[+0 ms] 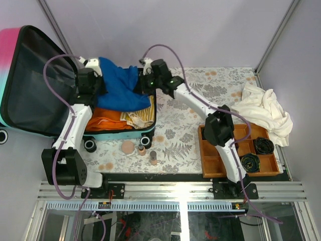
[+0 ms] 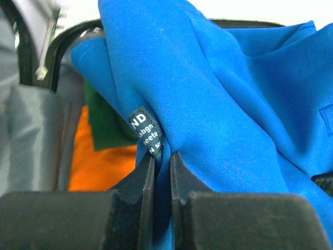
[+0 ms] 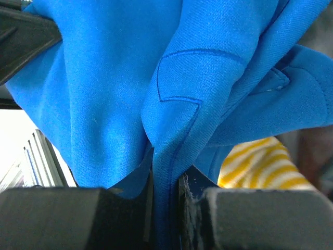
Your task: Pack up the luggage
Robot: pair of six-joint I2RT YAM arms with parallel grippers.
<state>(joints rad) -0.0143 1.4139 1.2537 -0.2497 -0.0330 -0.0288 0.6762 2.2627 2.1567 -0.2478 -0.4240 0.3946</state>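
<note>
The pink-to-teal luggage (image 1: 15,50) lies open at the left, lid up, grey lining showing. An orange garment (image 1: 108,118) and a yellow striped one (image 1: 142,118) lie in its base. A blue garment (image 1: 120,88) hangs over the base, held between both grippers. My left gripper (image 1: 94,75) is shut on its left edge; in the left wrist view the gripper (image 2: 162,159) pinches blue cloth (image 2: 218,104) by a black label. My right gripper (image 1: 146,76) is shut on the right edge; in the right wrist view the gripper (image 3: 166,177) clamps a stitched fold (image 3: 177,104).
A brown wooden tray (image 1: 210,160) at the right holds two black coiled cables (image 1: 263,145). A white cloth (image 1: 263,108) lies behind it. Small round cosmetics (image 1: 129,147) and little bottles (image 1: 153,158) stand in front of the luggage on the floral tablecloth (image 1: 180,125).
</note>
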